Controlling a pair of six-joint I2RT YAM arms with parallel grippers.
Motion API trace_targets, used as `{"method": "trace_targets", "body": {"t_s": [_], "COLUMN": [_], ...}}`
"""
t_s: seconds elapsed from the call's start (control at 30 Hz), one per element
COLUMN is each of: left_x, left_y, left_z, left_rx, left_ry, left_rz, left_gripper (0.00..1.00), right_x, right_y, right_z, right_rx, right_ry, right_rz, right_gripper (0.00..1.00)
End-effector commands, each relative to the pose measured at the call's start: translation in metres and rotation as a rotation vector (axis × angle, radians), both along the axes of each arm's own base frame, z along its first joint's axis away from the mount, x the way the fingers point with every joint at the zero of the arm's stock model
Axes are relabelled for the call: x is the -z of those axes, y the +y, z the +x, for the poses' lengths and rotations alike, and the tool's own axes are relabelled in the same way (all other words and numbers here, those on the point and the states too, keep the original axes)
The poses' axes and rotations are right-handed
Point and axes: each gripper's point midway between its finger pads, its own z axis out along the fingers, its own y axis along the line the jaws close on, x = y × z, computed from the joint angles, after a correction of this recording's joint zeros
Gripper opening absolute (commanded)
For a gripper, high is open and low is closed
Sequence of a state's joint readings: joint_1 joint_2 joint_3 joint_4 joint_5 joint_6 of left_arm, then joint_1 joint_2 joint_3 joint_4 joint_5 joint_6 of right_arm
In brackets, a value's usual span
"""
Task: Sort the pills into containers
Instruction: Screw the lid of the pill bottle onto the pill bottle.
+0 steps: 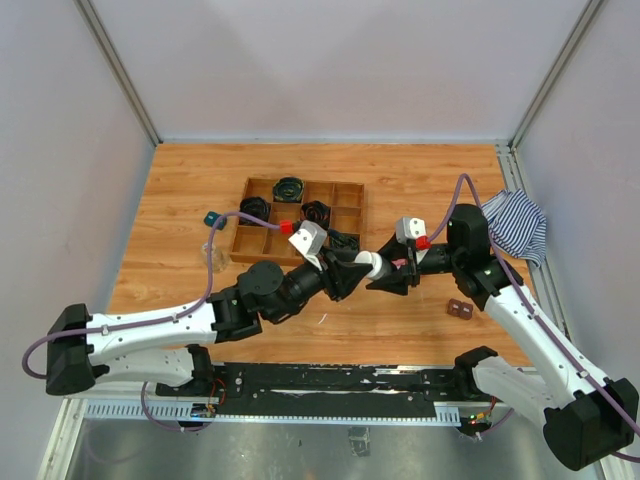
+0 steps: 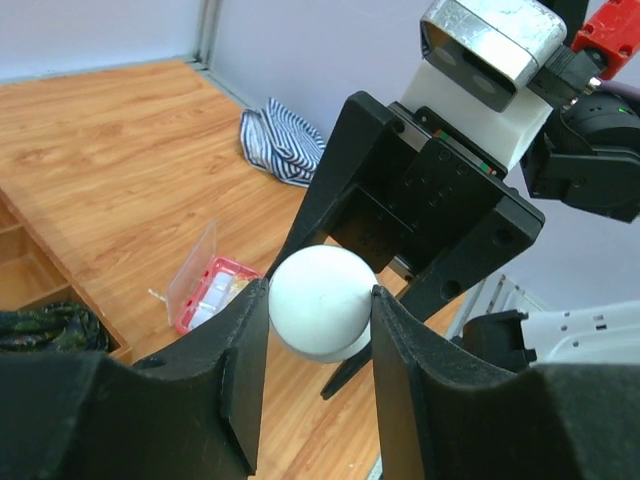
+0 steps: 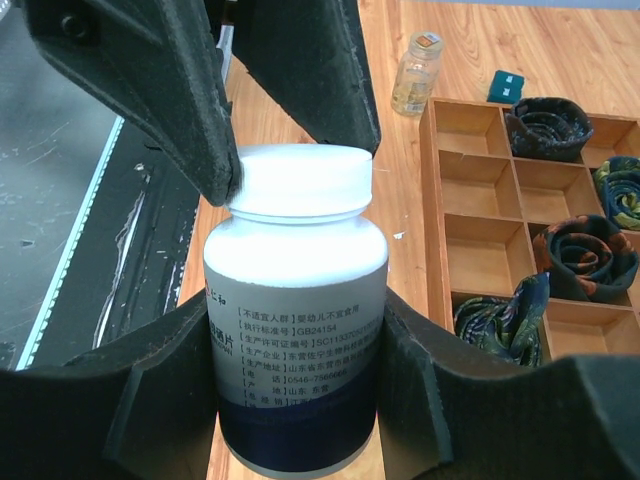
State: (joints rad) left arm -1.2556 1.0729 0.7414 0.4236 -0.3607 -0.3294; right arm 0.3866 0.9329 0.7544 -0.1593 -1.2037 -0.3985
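A white bottle (image 3: 295,290) with a dark blue lower band and a white cap (image 2: 318,290) is held in the air between the two arms over the table's front middle (image 1: 378,265). My right gripper (image 3: 300,340) is shut on its body. My left gripper (image 2: 320,312) meets it head-on, and both of its pads press the sides of the cap; one of its fingers (image 3: 190,130) shows against the cap's rim. A small clear vial (image 3: 416,72) stands on the table left of the wooden tray (image 1: 210,250). A flat pink translucent box (image 2: 205,285) lies open on the wood below.
The wooden compartment tray (image 1: 300,190) with dark coils sits behind the grippers. A teal block (image 1: 212,218) lies by the vial. A striped cloth (image 1: 515,225) is bunched at the right edge. A small brown piece (image 1: 460,309) lies near the right arm.
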Motion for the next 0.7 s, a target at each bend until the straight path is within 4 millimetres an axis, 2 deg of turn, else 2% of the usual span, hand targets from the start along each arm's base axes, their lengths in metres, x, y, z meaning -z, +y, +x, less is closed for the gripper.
{"method": "trace_targets", "body": {"t_s": [0.0, 0.2, 0.27, 0.37, 0.43, 0.5, 0.57, 0.6, 0.67], "left_x": [-0.010, 0.009, 0.015, 0.010, 0.003, -0.006, -0.015, -0.020, -0.035], "left_y": [-0.006, -0.020, -0.023, -0.020, -0.015, -0.010, -0.006, -0.004, 0.002], "left_z": [-0.024, -0.040, -0.040, -0.040, -0.035, -0.029, -0.021, -0.018, -0.012], "left_rx": [0.269, 0.602, 0.661, 0.704, 0.697, 0.681, 0.636, 0.601, 0.532], "left_ry": [-0.137, -0.332, -0.372, -0.429, -0.454, -0.463, -0.458, -0.448, -0.459], "left_rz": [0.010, 0.186, 0.268, 0.314, 0.312, 0.297, 0.284, 0.272, 0.234], "left_gripper": [0.08, 0.07, 0.07, 0.12, 0.26, 0.47, 0.73, 0.81, 0.90], "right_x": [-0.010, -0.010, -0.010, -0.009, -0.009, -0.009, -0.009, -0.009, -0.009], "right_y": [0.000, 0.000, 0.000, 0.000, 0.000, 0.000, 0.000, 0.000, -0.001], "right_z": [-0.002, -0.002, -0.002, -0.001, -0.001, -0.001, 0.000, 0.000, 0.000], "right_rx": [-0.017, -0.016, -0.014, -0.014, -0.014, -0.012, -0.010, -0.010, -0.009], "right_ry": [-0.026, -0.025, -0.025, -0.026, -0.025, -0.027, -0.027, -0.026, -0.024], "right_rz": [0.020, 0.020, 0.019, 0.018, 0.017, 0.017, 0.017, 0.017, 0.017], "right_gripper": [0.01, 0.01, 0.01, 0.01, 0.01, 0.01, 0.01, 0.01, 0.01]}}
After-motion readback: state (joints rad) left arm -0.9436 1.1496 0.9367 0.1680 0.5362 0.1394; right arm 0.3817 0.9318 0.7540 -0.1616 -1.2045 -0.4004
